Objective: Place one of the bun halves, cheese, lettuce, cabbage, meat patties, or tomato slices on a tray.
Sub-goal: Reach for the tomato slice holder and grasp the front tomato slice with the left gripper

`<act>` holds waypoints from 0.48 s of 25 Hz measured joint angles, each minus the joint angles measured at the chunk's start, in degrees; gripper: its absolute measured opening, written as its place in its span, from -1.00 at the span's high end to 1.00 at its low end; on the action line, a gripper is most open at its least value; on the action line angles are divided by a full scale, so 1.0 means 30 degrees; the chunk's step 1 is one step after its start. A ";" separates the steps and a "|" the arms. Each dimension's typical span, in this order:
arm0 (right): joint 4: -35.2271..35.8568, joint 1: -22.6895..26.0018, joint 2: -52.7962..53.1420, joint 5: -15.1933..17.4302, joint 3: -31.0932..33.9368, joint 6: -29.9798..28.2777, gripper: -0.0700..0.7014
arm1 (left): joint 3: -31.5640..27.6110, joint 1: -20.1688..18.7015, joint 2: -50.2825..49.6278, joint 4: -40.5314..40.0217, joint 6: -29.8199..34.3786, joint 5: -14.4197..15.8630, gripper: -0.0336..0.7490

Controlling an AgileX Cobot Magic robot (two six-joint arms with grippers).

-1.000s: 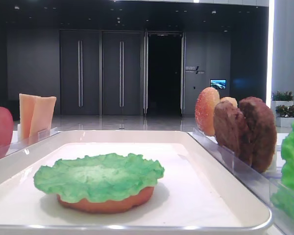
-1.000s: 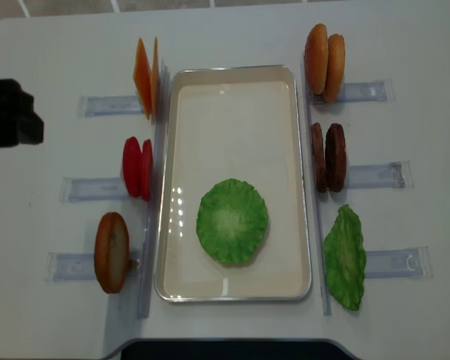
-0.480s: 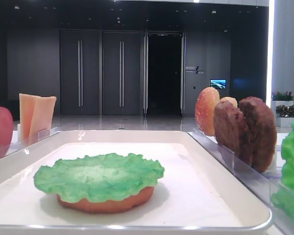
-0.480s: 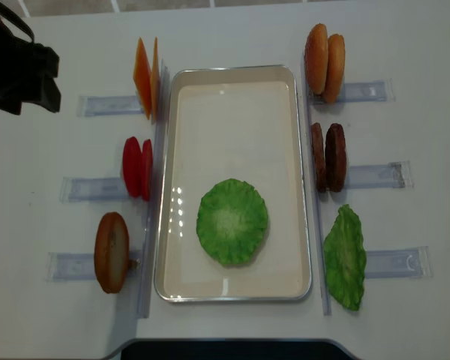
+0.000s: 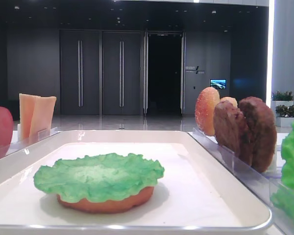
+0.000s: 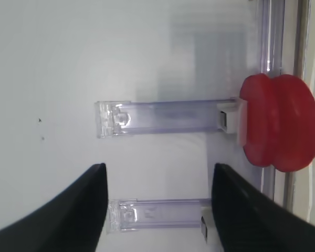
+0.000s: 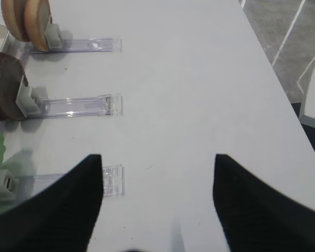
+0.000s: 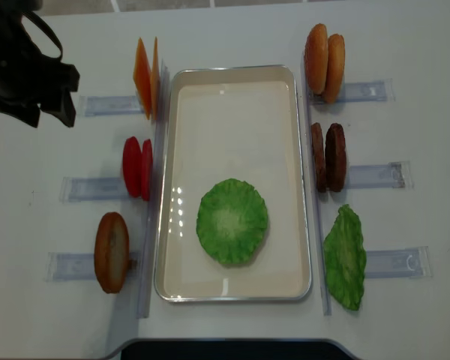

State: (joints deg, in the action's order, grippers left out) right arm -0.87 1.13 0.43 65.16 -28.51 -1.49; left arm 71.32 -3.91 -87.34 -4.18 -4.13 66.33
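Fingers of my left gripper spread wide, holding nothing, over the table beside the tomato slices. Right gripper gapes empty too. Lettuce lies on the tray.

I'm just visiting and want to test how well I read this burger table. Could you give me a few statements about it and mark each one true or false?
1. A lettuce leaf lies flat in the tray. True.
2. The lettuce in the tray rests on bare tray. False: the low view shows an orange-brown bun half under it.
3. The tomato slices stand on edge to the left of the tray. True.
4. The left gripper holds a tomato slice. False: it is open and empty, away from the food.
5. The meat patties lie in the tray. False: they stand in a rack right of it.
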 joint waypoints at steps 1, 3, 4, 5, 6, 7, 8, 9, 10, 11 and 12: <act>0.0000 0.0000 0.0000 0.0000 0.0000 0.0000 -0.38 | 0.0000 0.0000 -0.0154 0.0000 0.0000 0.0000 -0.30; 0.0000 0.0000 0.0000 0.0000 0.0000 0.0000 -0.38 | 0.0000 0.0000 -0.0415 0.0000 0.0000 -0.0018 -0.30; 0.0000 0.0000 0.0000 0.0000 0.0000 0.0000 -0.38 | 0.0000 0.0000 -0.0527 0.0018 0.0000 -0.0037 -0.30; 0.0000 0.0000 0.0000 0.0000 0.0000 0.0000 -0.38 | 0.0000 0.0000 -0.0617 0.0038 -0.0044 -0.0124 -0.30; 0.0000 0.0000 0.0000 0.0000 0.0000 0.0000 -0.38 | 0.0000 0.0000 -0.0650 0.0055 -0.0161 -0.0232 -0.30; 0.0000 0.0000 0.0000 0.0000 0.0000 0.0000 -0.38 | 0.0000 0.0000 -0.0689 0.0055 -0.0403 -0.0385 -0.30; 0.0000 0.0000 0.0000 0.0000 0.0000 0.0000 -0.38 | 0.0000 0.0000 -0.0712 0.0055 -0.0583 -0.0506 -0.30; 0.0000 0.0000 0.0000 0.0000 0.0000 0.0000 -0.38 | 0.0000 0.0000 -0.0712 0.0055 -0.0679 -0.0551 -0.30; 0.0000 0.0000 0.0000 0.0000 0.0000 0.0000 -0.38 | 0.0000 0.0000 -0.0712 0.0098 -0.0728 -0.0590 -0.30; 0.0000 0.0000 0.0000 0.0000 0.0000 0.0000 -0.38 | 0.0000 -0.0043 -0.0712 0.0152 -0.0806 -0.0588 -0.30; 0.0000 0.0000 0.0000 0.0000 0.0000 0.0000 -0.38 | 0.0000 -0.0206 -0.0755 0.0152 -0.0928 -0.0588 -0.30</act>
State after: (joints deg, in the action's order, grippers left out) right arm -0.87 1.13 0.43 65.16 -28.51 -1.49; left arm 71.32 -4.53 -89.61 -3.72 -6.92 64.57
